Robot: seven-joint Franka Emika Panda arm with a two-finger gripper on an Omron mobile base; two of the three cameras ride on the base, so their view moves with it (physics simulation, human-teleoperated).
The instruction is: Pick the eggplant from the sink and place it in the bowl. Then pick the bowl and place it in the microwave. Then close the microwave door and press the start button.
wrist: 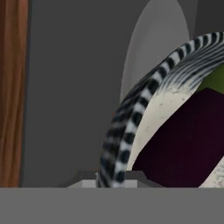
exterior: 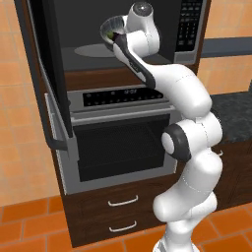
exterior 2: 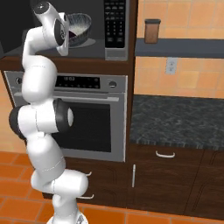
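Striped and close against the lens, the bowl (wrist: 131, 131) rim curves up the middle of the hand view, the eggplant (wrist: 183, 140) dark inside it at lower right. In the left base view the bowl (exterior: 112, 27) hangs at upper centre, inside the microwave (exterior: 98, 44) cavity just above its round turntable (exterior: 93, 50). Whether the jaws pinch the rim I cannot tell, though it looks carried. Best to lower it level onto the turntable, release, then back straight out past the microwave door (exterior: 47, 74).
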